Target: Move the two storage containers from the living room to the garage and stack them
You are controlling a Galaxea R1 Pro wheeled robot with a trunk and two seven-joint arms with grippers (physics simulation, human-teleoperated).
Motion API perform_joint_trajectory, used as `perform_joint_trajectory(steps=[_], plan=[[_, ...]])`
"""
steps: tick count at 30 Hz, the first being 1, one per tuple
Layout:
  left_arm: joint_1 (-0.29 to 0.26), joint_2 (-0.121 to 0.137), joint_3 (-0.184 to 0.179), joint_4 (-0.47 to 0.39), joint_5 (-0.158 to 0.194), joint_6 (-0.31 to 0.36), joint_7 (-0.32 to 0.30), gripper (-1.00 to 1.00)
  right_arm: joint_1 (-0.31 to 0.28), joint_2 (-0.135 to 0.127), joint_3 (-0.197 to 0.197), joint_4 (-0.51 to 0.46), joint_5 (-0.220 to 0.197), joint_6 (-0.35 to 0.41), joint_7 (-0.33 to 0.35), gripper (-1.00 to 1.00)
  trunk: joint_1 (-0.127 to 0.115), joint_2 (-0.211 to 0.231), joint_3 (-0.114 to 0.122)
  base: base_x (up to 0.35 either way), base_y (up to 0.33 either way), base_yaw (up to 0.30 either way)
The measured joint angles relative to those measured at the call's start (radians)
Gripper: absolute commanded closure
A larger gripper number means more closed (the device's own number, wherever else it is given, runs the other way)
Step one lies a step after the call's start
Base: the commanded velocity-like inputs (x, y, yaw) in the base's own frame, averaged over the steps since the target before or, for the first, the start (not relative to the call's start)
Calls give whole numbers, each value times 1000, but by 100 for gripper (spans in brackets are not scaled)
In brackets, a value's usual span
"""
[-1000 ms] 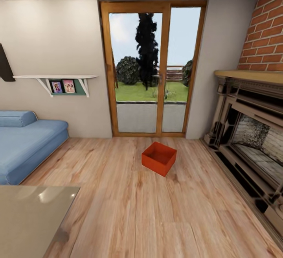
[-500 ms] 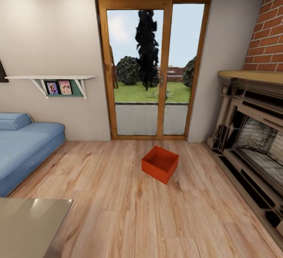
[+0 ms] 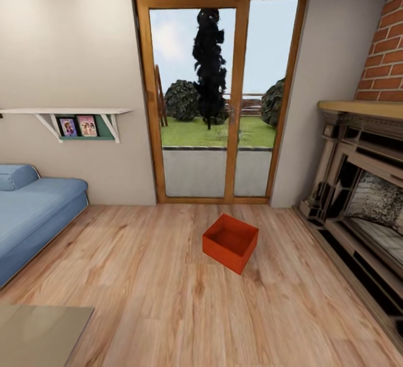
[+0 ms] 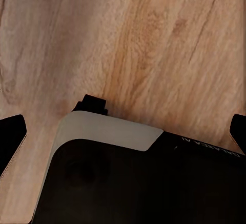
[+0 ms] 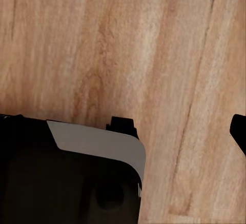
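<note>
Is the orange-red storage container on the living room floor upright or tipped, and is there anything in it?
Upright and empty: the storage container rests flat on the wood plank floor, open top up, its bare inner bottom showing.

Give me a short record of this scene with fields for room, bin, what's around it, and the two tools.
room: living room with wood plank floor
bin: one orange-red open bin on the floor, empty, turned at an angle
behind bin: wood-framed glass doors
left side: blue sofa, wall shelf with photos
right side: brick fireplace
tools: fingertips at the wrist pictures' edges, wide apart, above bare floor
</note>
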Motion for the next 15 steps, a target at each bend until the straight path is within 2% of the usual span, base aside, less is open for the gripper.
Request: perform_joint_trajectory(steps=[15], plan=[[0, 0, 0, 0, 0, 2, 0, -100, 0, 1, 0, 0, 0, 2, 0, -100, 0, 0, 0, 322, 115, 0]])
